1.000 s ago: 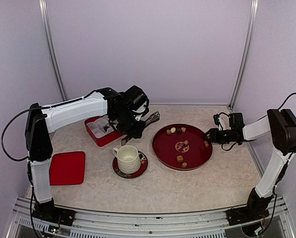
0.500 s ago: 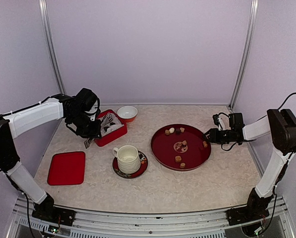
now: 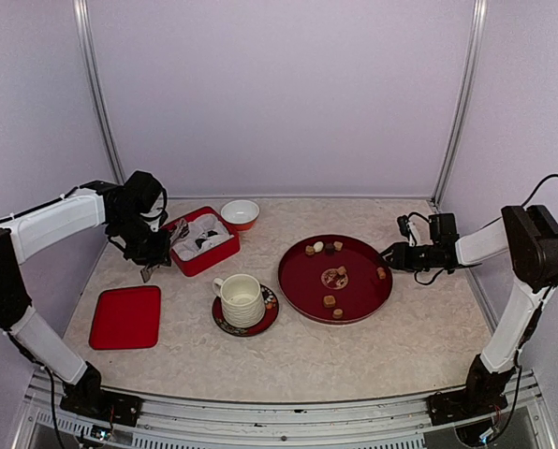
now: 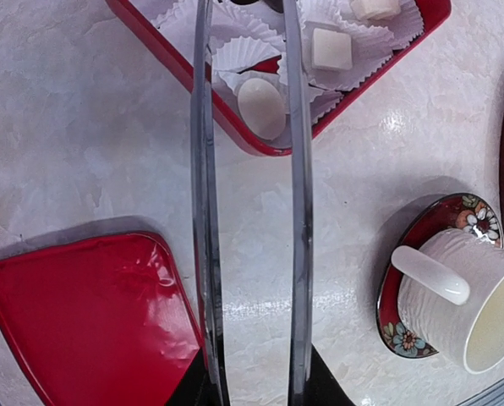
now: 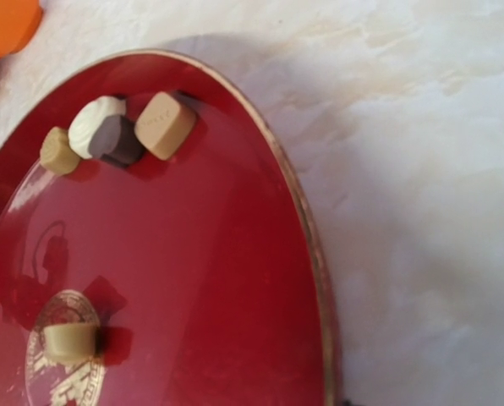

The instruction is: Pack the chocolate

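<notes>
Pale table point(image 3: 401, 346) carries lid point(image 3: 126, 317), box point(image 3: 210, 263), bowl point(image 3: 240, 223), saucer point(image 3: 251, 331), tray point(image 3: 302, 281).

Beneath the fingers point(image 4: 324, 391) of the left gripper point(image 4: 256, 393) I see a cream, marbled tabletop point(image 4: 91, 127). Beyond the fingers stands a plain pale-lilac back wall point(image 3: 279, 94); matching side walls point(image 3: 26, 112) flank them. Two grey metal corner posts point(image 3: 96, 89) join the panels. Lighting is soft and even.

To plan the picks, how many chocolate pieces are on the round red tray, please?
8 chocolate pieces: four at the far rim of the round red tray, one on its centre emblem, one at the right rim, two near the front.
</notes>
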